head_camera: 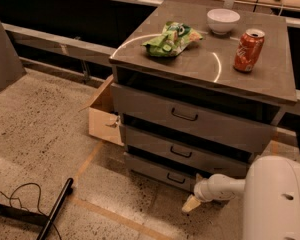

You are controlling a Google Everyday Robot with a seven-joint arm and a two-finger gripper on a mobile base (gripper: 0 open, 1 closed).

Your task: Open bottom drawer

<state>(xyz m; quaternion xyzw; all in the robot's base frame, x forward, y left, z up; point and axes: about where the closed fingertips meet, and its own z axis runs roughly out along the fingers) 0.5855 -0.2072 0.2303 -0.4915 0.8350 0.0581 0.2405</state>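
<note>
The pincer (192,204) hangs low by the front right corner of the cabinet (140,59), close to the floor; whether it is open or closed I cannot tell. The bottom drawer (152,167), lowest of three, lies just up and to the view's left of it, its slim front running lengthwise across; its dark handle (176,178) is near, a little higher. The next move is likely a short reach to it.

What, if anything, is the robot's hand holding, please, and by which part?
Nothing, as far as shows: the hand sits low in front of the slim grey bottom drawer, right of its small dark wire handle, not on it.
</note>
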